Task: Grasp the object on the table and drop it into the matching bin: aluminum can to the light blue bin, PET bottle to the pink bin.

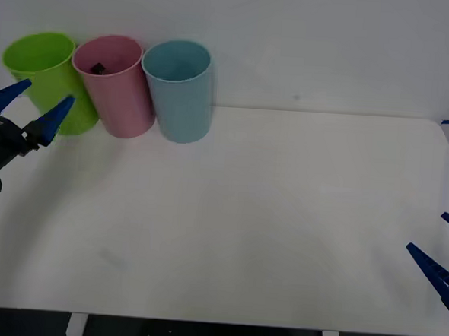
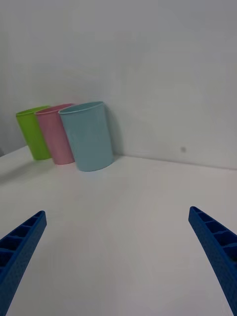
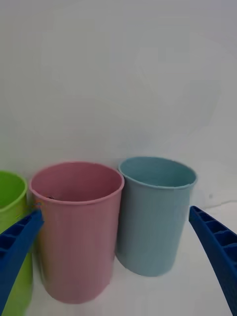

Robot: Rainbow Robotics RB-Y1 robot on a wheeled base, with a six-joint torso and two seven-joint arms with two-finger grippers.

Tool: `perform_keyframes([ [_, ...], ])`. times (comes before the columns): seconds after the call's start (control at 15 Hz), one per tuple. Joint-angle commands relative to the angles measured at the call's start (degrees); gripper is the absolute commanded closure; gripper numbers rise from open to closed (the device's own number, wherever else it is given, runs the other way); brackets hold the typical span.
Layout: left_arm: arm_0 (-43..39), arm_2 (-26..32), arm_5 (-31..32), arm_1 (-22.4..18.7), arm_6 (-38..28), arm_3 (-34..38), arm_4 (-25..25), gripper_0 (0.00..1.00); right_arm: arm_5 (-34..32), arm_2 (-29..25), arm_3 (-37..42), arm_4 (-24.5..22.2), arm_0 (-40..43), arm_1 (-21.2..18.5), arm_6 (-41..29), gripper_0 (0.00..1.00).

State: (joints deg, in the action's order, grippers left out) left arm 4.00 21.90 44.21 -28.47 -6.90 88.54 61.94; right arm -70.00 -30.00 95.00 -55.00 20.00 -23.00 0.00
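Observation:
Inside the pink bin (image 1: 126, 93), near its far wall, lies the PET bottle (image 1: 98, 69); only a small dark bit of it shows, apparently its black cap. The light blue bin (image 1: 184, 97) stands right beside the pink one on the white table (image 1: 282, 217). My left gripper (image 1: 51, 90) hovers open and empty at the far left, in front of the bins and high above the table. In the left wrist view the left gripper (image 3: 115, 210) faces the pink bin (image 3: 76, 237) and light blue bin (image 3: 155, 217). My right gripper (image 1: 426, 231) stands open and empty at the table's right edge.
A lime green bin (image 1: 40, 61) stands left of the pink one, all three in a row at the back left by the wall. From the right gripper (image 2: 116, 211), the right wrist view looks across bare tabletop (image 2: 128, 237) to the bins (image 2: 89, 138).

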Motion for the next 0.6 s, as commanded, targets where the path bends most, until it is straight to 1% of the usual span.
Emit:
perform_keyframes([
  [0.07,-3.5,2.6,5.0,-0.1,1.2,0.7,-0.2,0.00,0.0,0.0,0.0,0.0,0.0,0.0,0.0,0.00],
  [0.33,-7.4,6.1,10.7,-0.1,3.3,1.3,-0.5,0.00,0.0,0.0,0.0,0.0,0.0,0.0,0.0,0.00],
  [0.6,-11.5,6.8,12.2,-1.1,9.4,1.3,-1.9,0.00,0.0,0.0,0.0,0.0,0.0,0.0,0.0,0.00],
])
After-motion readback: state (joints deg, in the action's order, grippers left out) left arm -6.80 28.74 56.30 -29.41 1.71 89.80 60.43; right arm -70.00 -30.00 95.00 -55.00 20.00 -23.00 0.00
